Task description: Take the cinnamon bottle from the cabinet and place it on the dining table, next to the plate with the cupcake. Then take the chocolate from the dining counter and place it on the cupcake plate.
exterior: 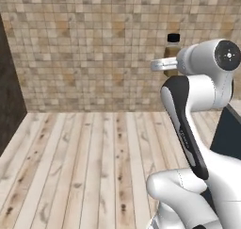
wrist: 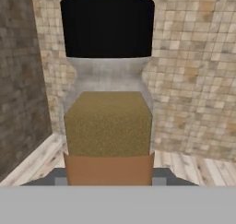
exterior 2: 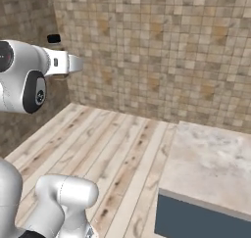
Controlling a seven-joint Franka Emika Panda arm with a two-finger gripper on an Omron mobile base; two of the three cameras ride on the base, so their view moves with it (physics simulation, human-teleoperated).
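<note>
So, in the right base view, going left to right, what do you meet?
Robot arm's upper joint → black cap of the cinnamon bottle held up at the pincer → tiled wall → beige marbled dining table at the right.

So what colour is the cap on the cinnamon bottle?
Black; the cinnamon bottle's cap shows best in the hand view.

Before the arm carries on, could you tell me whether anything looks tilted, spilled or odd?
Nothing stands out. The cinnamon bottle sits upright in the claw, black cap on, tan contents inside, nothing spilled. It is held in the air, above the wooden floor, left of the dining table.
</note>
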